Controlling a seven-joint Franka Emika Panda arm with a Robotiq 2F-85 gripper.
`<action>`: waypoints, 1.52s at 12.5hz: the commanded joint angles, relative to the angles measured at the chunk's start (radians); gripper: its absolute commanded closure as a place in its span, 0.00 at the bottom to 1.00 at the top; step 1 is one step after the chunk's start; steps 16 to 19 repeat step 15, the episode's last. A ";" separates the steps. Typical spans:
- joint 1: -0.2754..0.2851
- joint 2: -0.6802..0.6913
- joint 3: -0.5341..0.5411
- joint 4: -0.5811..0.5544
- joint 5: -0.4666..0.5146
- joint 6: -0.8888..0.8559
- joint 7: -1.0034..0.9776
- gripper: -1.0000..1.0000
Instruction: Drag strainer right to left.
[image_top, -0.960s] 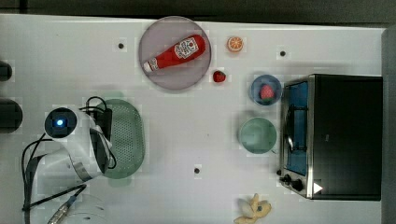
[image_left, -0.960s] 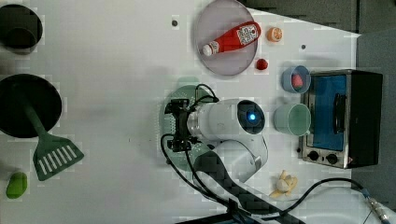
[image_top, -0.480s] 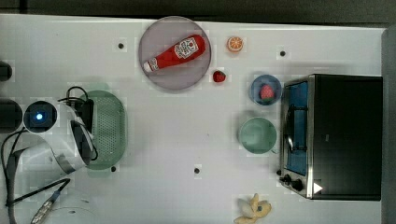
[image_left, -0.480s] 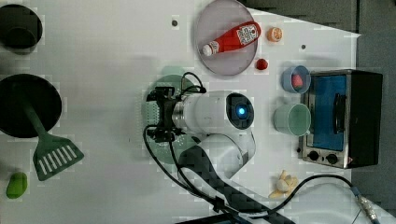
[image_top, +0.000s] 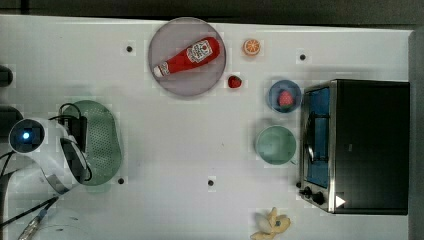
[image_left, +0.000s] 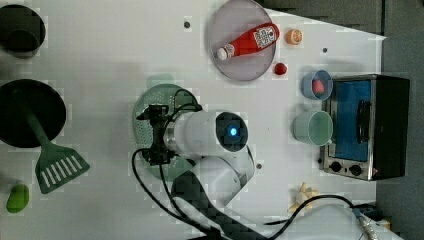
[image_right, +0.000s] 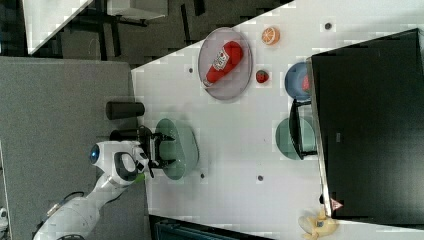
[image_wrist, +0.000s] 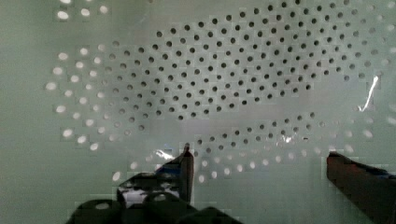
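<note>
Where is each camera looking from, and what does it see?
Top view: overhead; white table, arm over pale green holed oval plastic strainer.
Left view: overhead, shifted; arm, black cables.
Right view: high, sideways; arm reaching in.
Wrist view: on the arm; open tool inside strainer.
Top and left share the red ketchup bottle.

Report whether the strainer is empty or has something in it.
Empty of food. The wrist view shows the strainer's bare perforated floor, with only the open gripper's fingertips reaching inside; the top view shows the strainer upright on the table.
</note>
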 joint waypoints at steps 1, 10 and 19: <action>0.027 -0.026 -0.014 0.049 0.008 -0.027 0.022 0.00; 0.005 -0.519 -0.400 0.046 -0.136 -0.648 -0.696 0.00; -0.010 -0.781 -0.636 0.041 -0.353 -0.893 -1.139 0.00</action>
